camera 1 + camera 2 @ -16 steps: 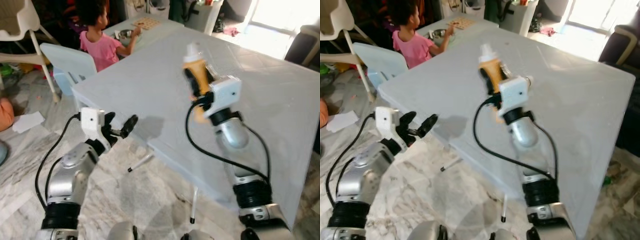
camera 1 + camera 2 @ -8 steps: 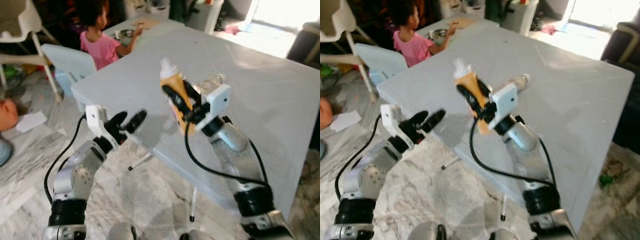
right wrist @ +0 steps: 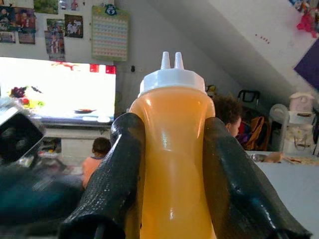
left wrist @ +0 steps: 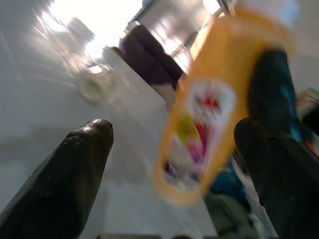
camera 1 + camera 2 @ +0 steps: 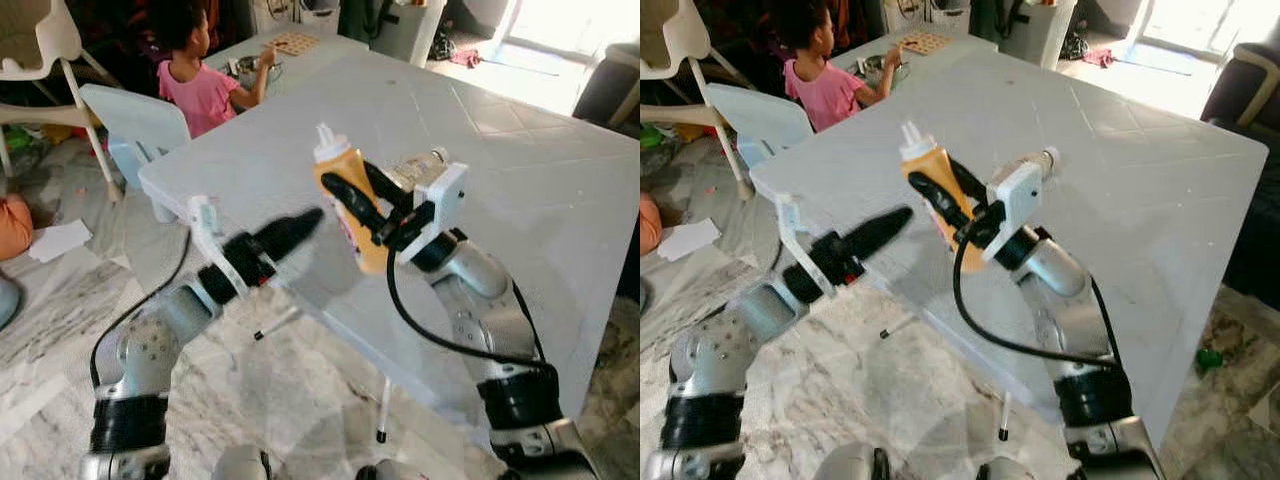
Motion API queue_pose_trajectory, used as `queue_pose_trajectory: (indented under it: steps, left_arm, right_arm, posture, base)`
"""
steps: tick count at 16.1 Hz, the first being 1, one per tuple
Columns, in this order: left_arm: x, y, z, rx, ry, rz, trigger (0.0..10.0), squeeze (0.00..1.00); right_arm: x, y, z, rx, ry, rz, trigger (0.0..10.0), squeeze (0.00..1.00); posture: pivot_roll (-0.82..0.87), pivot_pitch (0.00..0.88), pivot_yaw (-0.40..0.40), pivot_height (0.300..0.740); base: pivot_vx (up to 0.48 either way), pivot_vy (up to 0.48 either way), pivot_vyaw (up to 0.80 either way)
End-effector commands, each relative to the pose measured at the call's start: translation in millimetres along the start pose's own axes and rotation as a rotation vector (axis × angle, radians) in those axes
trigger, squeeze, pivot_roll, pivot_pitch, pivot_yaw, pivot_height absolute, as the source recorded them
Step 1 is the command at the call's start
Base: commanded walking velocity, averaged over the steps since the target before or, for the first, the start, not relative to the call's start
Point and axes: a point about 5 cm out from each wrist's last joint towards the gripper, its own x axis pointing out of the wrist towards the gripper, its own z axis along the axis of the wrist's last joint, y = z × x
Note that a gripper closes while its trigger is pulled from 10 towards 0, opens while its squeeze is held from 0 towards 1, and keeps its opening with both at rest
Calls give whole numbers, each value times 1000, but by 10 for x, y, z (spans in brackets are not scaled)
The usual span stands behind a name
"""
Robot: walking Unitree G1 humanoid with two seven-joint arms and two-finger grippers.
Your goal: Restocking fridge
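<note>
Right wrist view showed the right gripper pinching a yellow squeeze bottle between its two black fingers, one pressed against each side of the body just below the white twin-nozzle cap. From the head camera the same bottle was held in the air above the near edge of the pale grey table, cap uppermost and leaning a little toward the robot's left. A black cable looped from the white wrist housing down along the silver right arm.

The left gripper reached forward from the robot's left, its tips just beside the lower part of the bottle, blurred in the head views. In the left wrist view its fingers stood spread apart, with the labelled bottle ahead of the gap between them; whether they touched it could not be told.

Farther out, a clear object lay on the table behind the right wrist. At the table's far corner a child in a pink top sat on a light blue chair, with a white chair beyond and a scrap of paper on the marbled floor.
</note>
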Motion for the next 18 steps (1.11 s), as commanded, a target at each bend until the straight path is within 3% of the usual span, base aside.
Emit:
queue_pose_trajectory:
  steps: [1, 3, 6, 7, 8, 11, 15, 18]
  left_arm:
    - [6, -94, -37, -14, 46, -60, 10000, 0]
    - [0, -143, -79, 3, 78, -90, 10000, 0]
    - [53, -105, -132, 116, 81, -35, 10000, 0]
    - [86, -92, -116, 137, 56, -7, 10000, 0]
    - [163, -49, -78, 210, 5, 53, 10000, 0]
    - [228, -32, -45, 310, -26, 100, 10000, 0]
    - [283, -51, -60, 350, -50, 88, 10000, 0]
    - [287, -114, 16, 296, -97, 24, 10000, 0]
  right_arm:
    - [75, -51, 78, 10, -42, 10, 10000, 0]
    - [121, -101, 110, 49, -66, 3, 10000, 0]
    - [225, -133, 198, 177, -131, -4, 10000, 0]
    - [245, -112, 208, 223, -145, 6, 10000, 0]
    - [248, -41, 205, 299, -155, 37, 10000, 0]
    - [200, 56, 162, 375, -136, 91, 10000, 0]
    - [159, 110, 147, 441, -113, 126, 10000, 0]
    - [131, 122, 138, 431, -93, 140, 10000, 0]
  posture:
    - [47, 0, 5, 740]
    - [50, 0, 4, 740]
    - [52, 0, 2, 740]
    - [52, 0, 2, 740]
    - [54, 0, -1, 740]
    - [47, 0, 2, 740]
    - [44, 0, 5, 740]
    - [44, 0, 4, 740]
  base:
    - [0, 0, 0]
    - [0, 0, 0]
    - [0, 0, 0]
    - [0, 0, 0]
    - [0, 0, 0]
    - [0, 0, 0]
    - [0, 0, 0]
    - [0, 0, 0]
